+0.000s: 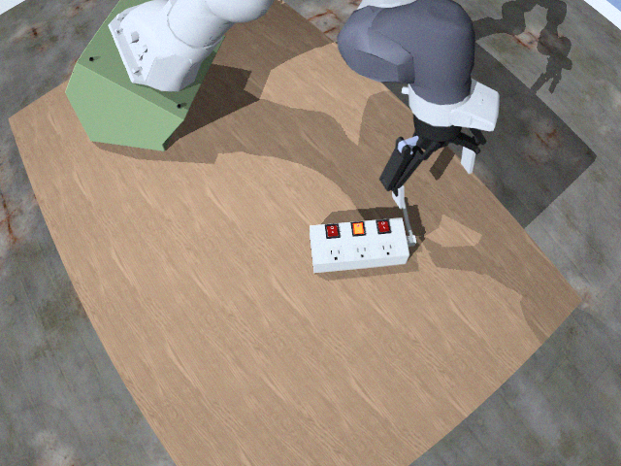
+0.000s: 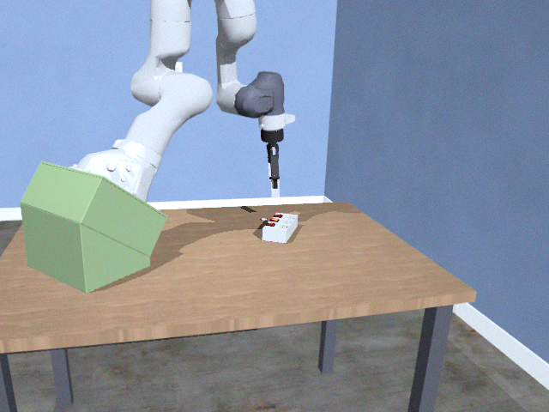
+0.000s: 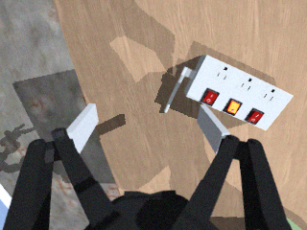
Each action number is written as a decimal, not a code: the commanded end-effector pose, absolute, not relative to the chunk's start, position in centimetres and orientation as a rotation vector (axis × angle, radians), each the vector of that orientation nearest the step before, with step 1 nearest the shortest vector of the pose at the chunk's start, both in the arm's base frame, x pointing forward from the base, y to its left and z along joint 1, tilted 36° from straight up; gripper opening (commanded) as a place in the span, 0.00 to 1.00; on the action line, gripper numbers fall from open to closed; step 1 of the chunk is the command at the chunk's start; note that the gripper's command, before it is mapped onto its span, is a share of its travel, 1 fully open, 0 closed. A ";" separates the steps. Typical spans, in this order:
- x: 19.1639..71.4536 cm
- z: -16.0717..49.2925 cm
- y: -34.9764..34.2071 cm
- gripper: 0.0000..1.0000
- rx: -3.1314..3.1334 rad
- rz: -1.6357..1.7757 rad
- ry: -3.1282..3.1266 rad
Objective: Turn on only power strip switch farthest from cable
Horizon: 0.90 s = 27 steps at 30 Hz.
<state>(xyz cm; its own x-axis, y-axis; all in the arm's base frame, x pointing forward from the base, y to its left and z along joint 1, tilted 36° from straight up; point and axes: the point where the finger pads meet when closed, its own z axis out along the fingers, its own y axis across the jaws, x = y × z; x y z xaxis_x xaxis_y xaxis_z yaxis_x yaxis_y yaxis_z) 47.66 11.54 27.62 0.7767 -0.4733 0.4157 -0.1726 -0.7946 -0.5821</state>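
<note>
Wrist cam had my gripper (image 3: 148, 113) spread wide with nothing in it, one pad over the floor past the table edge, the other pad (image 3: 211, 126) just short of the power strip (image 3: 238, 91). So the strip lay flat, right way up, on the wooden table (image 1: 200, 301), near its far right edge. Cable stub (image 1: 408, 223) stuck out the end farthest from my base. Middle switch (image 1: 357, 228) glowed orange, the two either side looked dark red. Further back sat my green base block (image 1: 120, 108).

Power strip (image 1: 360, 246) on table (image 1: 200, 281), right of base (image 1: 114, 110).
</note>
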 end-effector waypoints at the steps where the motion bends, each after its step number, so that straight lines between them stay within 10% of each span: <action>1: 47.0 27.1 7.1 1.00 -2.375 -0.965 0.547; 27: 41.8 21.6 0.3 1.00 -2.432 -1.025 0.734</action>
